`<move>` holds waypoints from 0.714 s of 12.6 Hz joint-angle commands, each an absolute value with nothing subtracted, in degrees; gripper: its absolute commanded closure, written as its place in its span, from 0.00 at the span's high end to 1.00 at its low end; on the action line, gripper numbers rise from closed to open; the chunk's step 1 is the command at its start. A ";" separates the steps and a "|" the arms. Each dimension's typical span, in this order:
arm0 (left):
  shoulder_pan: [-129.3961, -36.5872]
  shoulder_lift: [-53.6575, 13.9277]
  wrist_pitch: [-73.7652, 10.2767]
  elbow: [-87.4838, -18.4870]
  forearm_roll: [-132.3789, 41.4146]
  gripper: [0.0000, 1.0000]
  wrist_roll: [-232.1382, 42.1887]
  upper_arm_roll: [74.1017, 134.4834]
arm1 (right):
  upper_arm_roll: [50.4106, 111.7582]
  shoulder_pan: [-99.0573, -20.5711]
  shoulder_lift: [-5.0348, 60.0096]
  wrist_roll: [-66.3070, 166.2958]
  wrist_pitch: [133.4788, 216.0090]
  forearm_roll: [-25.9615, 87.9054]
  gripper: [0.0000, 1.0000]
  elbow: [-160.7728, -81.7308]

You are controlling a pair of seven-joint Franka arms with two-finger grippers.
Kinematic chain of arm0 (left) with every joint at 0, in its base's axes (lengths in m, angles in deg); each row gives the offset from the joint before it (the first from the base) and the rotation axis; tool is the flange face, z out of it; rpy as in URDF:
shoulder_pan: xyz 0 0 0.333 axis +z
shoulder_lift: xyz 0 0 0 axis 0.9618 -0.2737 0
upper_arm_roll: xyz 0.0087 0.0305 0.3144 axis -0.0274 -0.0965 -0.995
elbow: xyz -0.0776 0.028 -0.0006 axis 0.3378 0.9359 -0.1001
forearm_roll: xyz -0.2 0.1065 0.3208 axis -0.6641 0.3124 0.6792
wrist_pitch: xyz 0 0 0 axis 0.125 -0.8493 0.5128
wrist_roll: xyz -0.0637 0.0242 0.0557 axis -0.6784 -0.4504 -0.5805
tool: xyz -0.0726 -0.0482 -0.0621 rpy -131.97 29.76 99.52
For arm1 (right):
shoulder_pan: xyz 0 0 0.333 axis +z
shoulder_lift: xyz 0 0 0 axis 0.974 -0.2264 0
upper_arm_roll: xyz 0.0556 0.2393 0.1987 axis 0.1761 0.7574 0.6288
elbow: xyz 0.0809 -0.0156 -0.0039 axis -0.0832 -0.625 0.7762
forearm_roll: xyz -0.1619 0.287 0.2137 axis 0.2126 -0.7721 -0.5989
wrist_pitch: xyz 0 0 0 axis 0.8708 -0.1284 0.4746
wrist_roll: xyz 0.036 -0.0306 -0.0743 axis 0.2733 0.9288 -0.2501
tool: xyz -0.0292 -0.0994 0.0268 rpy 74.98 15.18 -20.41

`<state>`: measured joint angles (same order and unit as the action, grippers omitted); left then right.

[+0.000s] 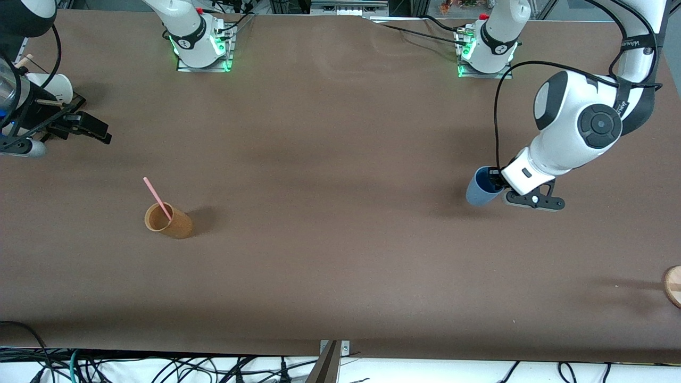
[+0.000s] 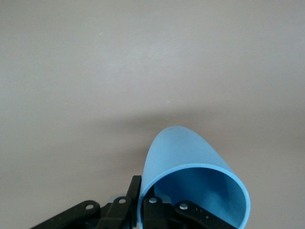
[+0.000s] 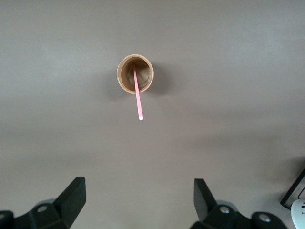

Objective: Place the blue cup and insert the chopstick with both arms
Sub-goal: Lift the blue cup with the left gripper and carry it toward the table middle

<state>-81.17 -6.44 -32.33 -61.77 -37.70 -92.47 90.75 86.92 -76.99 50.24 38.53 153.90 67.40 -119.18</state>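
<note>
My left gripper [image 1: 499,185] is shut on the rim of the blue cup [image 1: 480,187], one finger inside and one outside. It holds the cup tilted over the table toward the left arm's end. The left wrist view shows the cup [image 2: 186,157] pinched in that gripper [image 2: 145,198]. The pink chopstick [image 1: 157,197] leans in an orange-brown cup [image 1: 170,222] toward the right arm's end. My right gripper [image 1: 88,126] is open and empty, over the table at the right arm's end. The right wrist view shows this gripper [image 3: 138,195] with the brown cup [image 3: 135,73] and chopstick [image 3: 137,97] ahead.
A white paper cup [image 1: 55,86] lies on its side at the right arm's end beside the right gripper. A round wooden thing [image 1: 673,284] lies at the table's edge at the left arm's end, nearer to the front camera.
</note>
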 commanded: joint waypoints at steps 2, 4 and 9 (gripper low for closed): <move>-90.26 -11.63 -29.19 -53.66 -37.98 0.00 -104.66 90.63 | 87.24 -77.53 50.07 38.37 153.61 66.68 1.00 -118.29; -94.75 -14.79 -29.19 -49.80 -37.98 0.00 -110.03 90.63 | 87.24 -77.53 50.07 38.37 153.61 66.68 1.00 -118.29; -103.10 -25.69 -29.19 -37.50 -38.25 0.00 -122.86 90.63 | 87.24 -77.53 50.07 38.28 153.61 66.68 1.00 -118.29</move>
<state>-100.42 -20.24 -30.95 -45.07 -37.71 -118.83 91.33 86.93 -76.99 50.22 38.53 153.90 67.40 -119.16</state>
